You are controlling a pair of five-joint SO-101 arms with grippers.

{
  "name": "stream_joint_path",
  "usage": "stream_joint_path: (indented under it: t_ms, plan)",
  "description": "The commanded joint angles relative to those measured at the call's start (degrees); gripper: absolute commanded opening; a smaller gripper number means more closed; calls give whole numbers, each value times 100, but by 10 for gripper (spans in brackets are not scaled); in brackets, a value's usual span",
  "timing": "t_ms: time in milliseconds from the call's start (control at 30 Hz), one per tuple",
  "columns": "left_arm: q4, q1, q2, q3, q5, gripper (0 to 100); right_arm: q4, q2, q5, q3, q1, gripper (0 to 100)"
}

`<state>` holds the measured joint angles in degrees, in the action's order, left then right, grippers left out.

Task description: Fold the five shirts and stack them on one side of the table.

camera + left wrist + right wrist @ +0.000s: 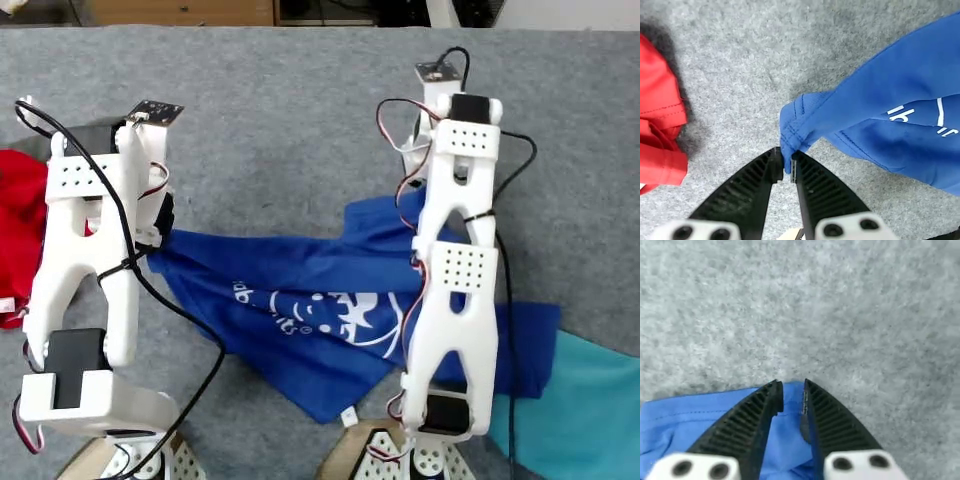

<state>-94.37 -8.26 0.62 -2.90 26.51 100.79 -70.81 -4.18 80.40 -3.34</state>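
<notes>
A blue shirt (300,290) with white print hangs stretched across the grey table (280,110) between my two arms. My left gripper (787,162) is shut on a bunched corner of the blue shirt (890,100); from above, that gripper (160,235) sits at the shirt's left tip. My right gripper (792,395) has its fingers close together, just over the edge of the blue shirt (695,415), and in the high view it (418,205) is at the shirt's far right corner. A red shirt (15,230) lies crumpled at the left edge, also seen as red cloth (660,130) beside the left gripper.
A teal shirt (580,410) lies at the near right corner, partly under the blue one. A dark cloth (85,132) shows behind the left arm. Bare grey felt (840,305) stretches across the far half of the table.
</notes>
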Motion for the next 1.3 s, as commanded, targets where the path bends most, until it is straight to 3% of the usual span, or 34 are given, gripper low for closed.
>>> stream_joint_path:
  t_ms: [0,200,400,1000,1267]
  plan:
    - [-70,18,233,26,-44,18,132,31,211,31,57,83]
    - [-70,0,233,26,-44,18,158,48,316,31,-4,92]
    - [-26,0,233,53,-44,18,158,57,484,13,-145,203]
    - [-26,0,233,35,-35,18,141,84,642,-541,127,42]
    - [-35,0,233,35,-35,18,141,84,642,-259,22,32]
